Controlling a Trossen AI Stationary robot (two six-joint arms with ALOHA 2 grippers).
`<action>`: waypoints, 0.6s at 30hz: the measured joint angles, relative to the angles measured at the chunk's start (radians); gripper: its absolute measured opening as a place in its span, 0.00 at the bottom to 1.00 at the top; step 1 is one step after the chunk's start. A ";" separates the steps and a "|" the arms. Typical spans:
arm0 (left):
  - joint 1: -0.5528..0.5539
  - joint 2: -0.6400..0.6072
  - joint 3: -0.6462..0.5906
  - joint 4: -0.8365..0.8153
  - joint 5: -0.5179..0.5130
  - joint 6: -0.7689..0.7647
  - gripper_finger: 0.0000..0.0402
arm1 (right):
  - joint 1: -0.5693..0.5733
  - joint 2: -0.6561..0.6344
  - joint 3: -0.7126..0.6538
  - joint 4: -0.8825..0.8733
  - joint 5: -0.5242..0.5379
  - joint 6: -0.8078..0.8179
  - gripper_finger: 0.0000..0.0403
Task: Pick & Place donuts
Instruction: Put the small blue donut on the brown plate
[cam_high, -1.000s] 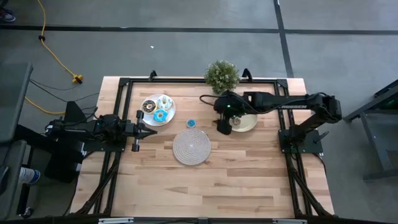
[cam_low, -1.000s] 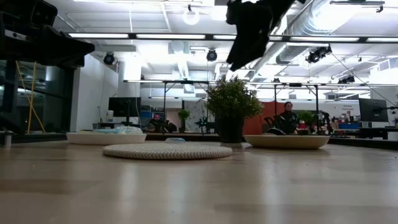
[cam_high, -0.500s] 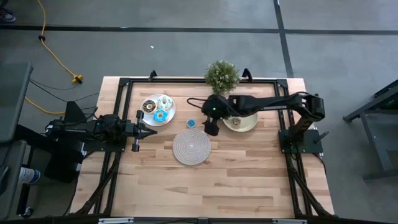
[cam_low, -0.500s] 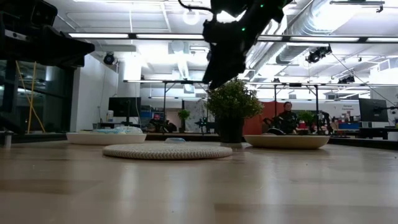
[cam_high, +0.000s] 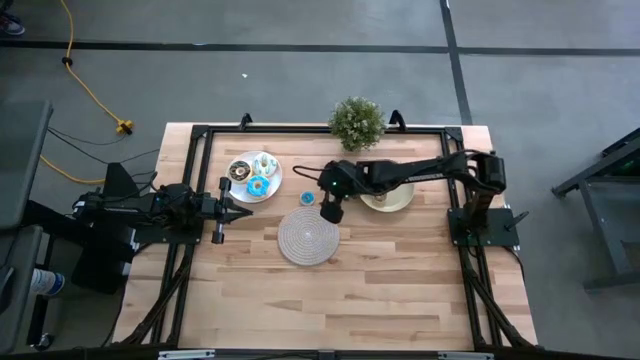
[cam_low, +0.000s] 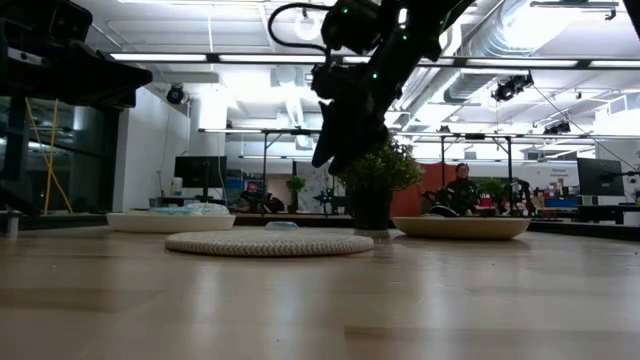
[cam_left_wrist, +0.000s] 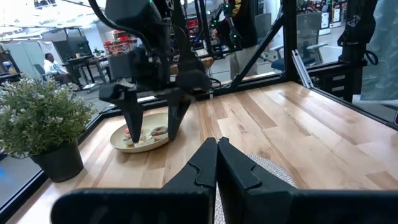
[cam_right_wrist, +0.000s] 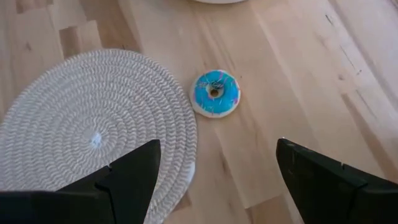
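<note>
A blue-iced donut (cam_right_wrist: 215, 93) lies flat on the bare wood just off the rim of the woven mat (cam_right_wrist: 93, 130); in the high view the donut (cam_high: 307, 198) sits between the mat (cam_high: 307, 237) and the white plate. My right gripper (cam_right_wrist: 217, 180) hovers open above the table, right of the donut (cam_low: 283, 226), fingers pointing down. More donuts (cam_high: 257, 186) rest on the white plate (cam_high: 240, 190), and others (cam_left_wrist: 160, 130) on the cream plate (cam_left_wrist: 118, 144). My left gripper (cam_high: 222, 212) waits shut near the table's left edge.
A potted plant (cam_high: 357, 122) stands at the far edge, behind the cream plate (cam_high: 400, 200). The black frame rails (cam_high: 300, 130) run around the table. Bare wood (cam_high: 330, 300) stretches across the near half. A person (cam_low: 462, 190) sits in the room beyond.
My right gripper has swung from above the cream plate toward the table's left and come lower, ending beside the blue donut and the mat's far rim. The donuts and plates have stayed put.
</note>
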 joint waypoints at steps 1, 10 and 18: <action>0.000 0.000 0.000 0.000 0.000 0.000 0.00 | 0.002 0.007 0.000 0.007 0.007 0.000 0.77; 0.000 0.000 0.000 0.000 0.000 0.000 0.00 | 0.022 0.090 0.000 0.097 0.147 -0.042 0.77; 0.000 0.000 0.000 0.000 0.000 0.000 0.00 | 0.027 0.158 0.000 0.214 0.156 0.082 0.78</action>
